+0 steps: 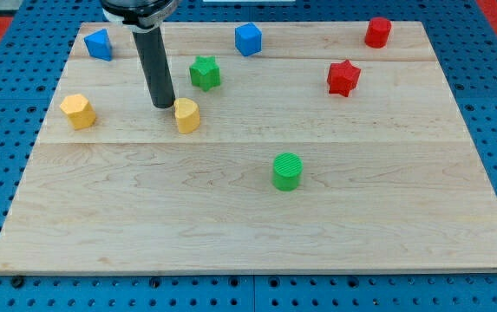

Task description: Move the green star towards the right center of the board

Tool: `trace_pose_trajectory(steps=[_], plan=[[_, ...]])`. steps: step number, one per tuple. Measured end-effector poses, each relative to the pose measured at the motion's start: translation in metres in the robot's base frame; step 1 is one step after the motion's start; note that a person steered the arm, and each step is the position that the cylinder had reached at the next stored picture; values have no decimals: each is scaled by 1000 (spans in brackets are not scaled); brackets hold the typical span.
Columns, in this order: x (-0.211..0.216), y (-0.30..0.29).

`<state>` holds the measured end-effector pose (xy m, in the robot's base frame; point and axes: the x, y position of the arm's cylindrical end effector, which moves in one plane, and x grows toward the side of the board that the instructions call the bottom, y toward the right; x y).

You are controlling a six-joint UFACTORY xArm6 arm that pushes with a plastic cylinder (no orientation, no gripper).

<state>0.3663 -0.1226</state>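
The green star point(204, 72) lies on the wooden board point(257, 217) in its upper left part. My tip point(164, 104) stands on the board to the lower left of the star, a short way off and not touching it. The tip is right beside the upper left edge of a yellow rounded block point(186, 114). The dark rod rises from the tip to the view's top.
A yellow hexagonal block point(77, 111) lies at the left. A blue block point(99, 43) sits at the top left and a blue cube point(248, 39) at top centre. A red star point(343, 77) and a red cylinder point(377, 32) lie at the upper right. A green cylinder point(287, 171) lies near the centre.
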Motion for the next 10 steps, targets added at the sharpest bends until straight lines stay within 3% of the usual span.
trace_pose_trajectory(steps=[1, 3, 4, 5, 6, 7, 8, 9, 10], plan=[[-45, -25], [-71, 22], [-44, 127], [16, 239], [44, 257], [80, 220], [102, 250], [75, 269], [75, 293]])
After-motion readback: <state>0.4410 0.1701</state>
